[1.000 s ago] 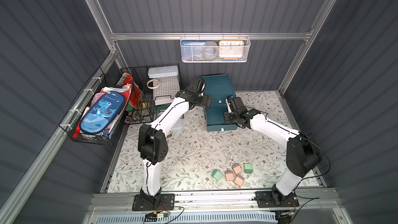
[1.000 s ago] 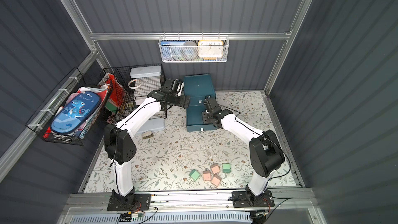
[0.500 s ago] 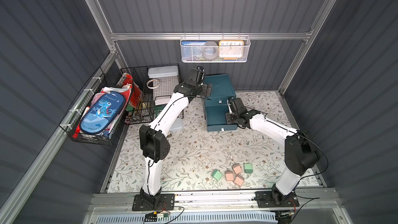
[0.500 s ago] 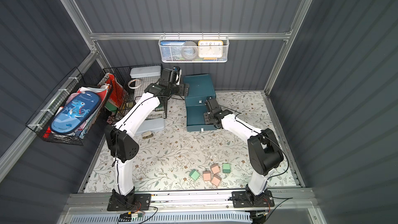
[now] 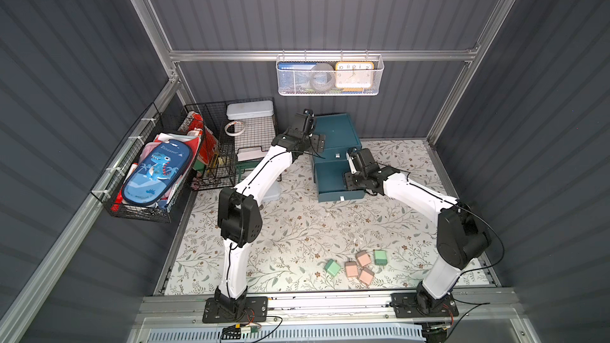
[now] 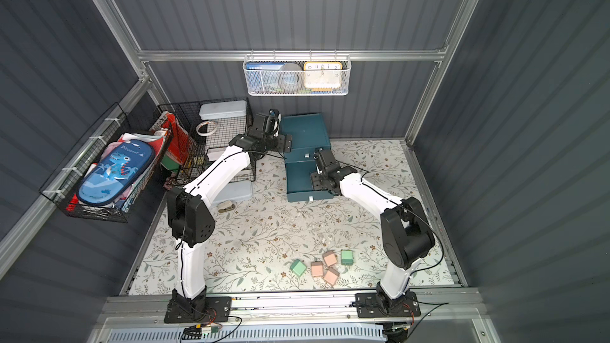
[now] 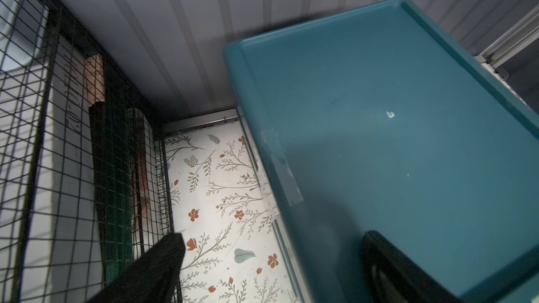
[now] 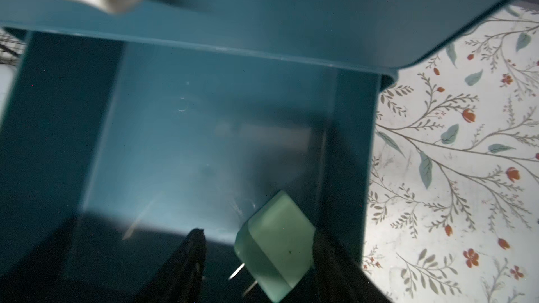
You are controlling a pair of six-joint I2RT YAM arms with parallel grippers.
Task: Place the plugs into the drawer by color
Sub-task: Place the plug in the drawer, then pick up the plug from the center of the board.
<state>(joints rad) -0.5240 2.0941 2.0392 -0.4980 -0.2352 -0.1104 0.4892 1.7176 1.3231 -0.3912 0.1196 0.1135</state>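
Your right fingers (image 8: 192, 257) gape around a mint plug (image 8: 277, 243) over the open drawer (image 8: 189, 141). Your left fingers (image 7: 151, 269) gape empty. Five plugs (image 5: 363, 258) wait outside.

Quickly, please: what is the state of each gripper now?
Left gripper: open, empty.
Right gripper: open, green plug loose between jaws.

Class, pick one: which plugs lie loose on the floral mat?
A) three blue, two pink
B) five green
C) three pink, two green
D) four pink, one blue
C: in both top views three pink plugs sit between two green plugs on the mat; no blue one shows there.
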